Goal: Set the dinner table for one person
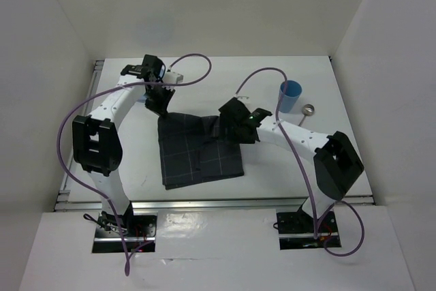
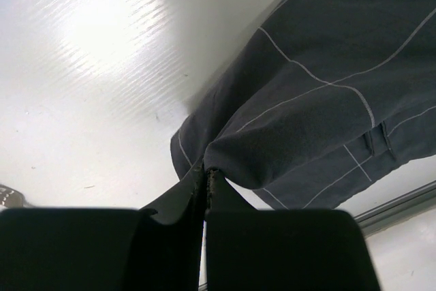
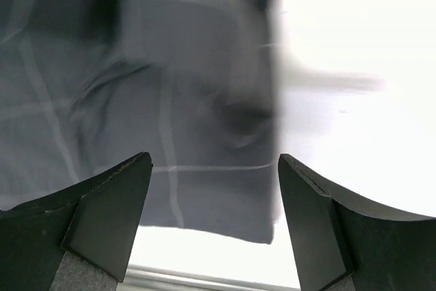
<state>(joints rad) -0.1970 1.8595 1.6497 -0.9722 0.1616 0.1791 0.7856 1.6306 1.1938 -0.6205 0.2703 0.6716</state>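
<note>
A dark grey grid-lined cloth mat lies partly rumpled on the white dinner table. My left gripper is shut on the mat's far left corner; in the left wrist view the jaws pinch a raised fold of the mat. My right gripper hovers open over the mat's far right part. In the right wrist view the open gripper frames the mat and its edge, with nothing between the fingers.
A blue cup stands at the far right of the table, with a metal spoon just right of it. An aluminium rail runs along the near edge. White walls enclose the table on three sides.
</note>
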